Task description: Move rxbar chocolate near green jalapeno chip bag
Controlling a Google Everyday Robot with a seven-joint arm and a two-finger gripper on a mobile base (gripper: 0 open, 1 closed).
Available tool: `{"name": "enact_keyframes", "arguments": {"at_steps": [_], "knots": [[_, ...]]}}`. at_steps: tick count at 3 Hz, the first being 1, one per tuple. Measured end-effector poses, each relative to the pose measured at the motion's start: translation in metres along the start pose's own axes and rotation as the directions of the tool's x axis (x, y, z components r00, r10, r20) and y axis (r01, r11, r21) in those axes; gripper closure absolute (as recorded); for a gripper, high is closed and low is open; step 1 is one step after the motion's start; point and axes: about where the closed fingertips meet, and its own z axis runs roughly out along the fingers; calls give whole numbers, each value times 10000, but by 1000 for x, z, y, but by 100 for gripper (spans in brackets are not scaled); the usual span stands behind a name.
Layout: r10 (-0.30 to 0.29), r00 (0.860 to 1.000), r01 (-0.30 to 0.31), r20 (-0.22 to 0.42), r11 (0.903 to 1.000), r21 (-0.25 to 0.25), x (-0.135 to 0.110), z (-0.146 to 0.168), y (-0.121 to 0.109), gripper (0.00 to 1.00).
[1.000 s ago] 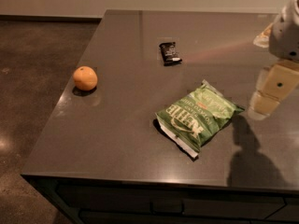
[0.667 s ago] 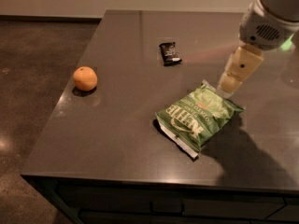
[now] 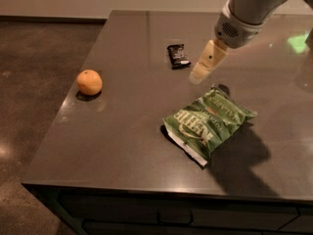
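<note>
The rxbar chocolate [image 3: 178, 56], a small flat black bar, lies on the dark table toward the back middle. The green jalapeno chip bag [image 3: 208, 122], puffy with white lettering, lies nearer the front, right of centre. My gripper [image 3: 200, 72] hangs from the arm at the upper right, above the table, just right of the bar and above the bag's far edge. It holds nothing that I can see.
A round orange fruit [image 3: 89, 82] sits near the table's left edge. The dark table [image 3: 127, 131] ends at the left and front, with floor beyond. The arm's shadow falls right of the bag.
My arm has swung left from the table's right side, over the bag, to beside the bar. The bar, bag and fruit have not moved.
</note>
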Motion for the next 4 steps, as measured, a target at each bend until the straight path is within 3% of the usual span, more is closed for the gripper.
{"name": "enact_keyframes", "arguments": {"at_steps": [2,4], "knots": [[1556,9872,-1565,352,9873,252,-50,48,-15,0],[2381,9712,-2371,-37,9684,772,-86,96,-38,0]]}}
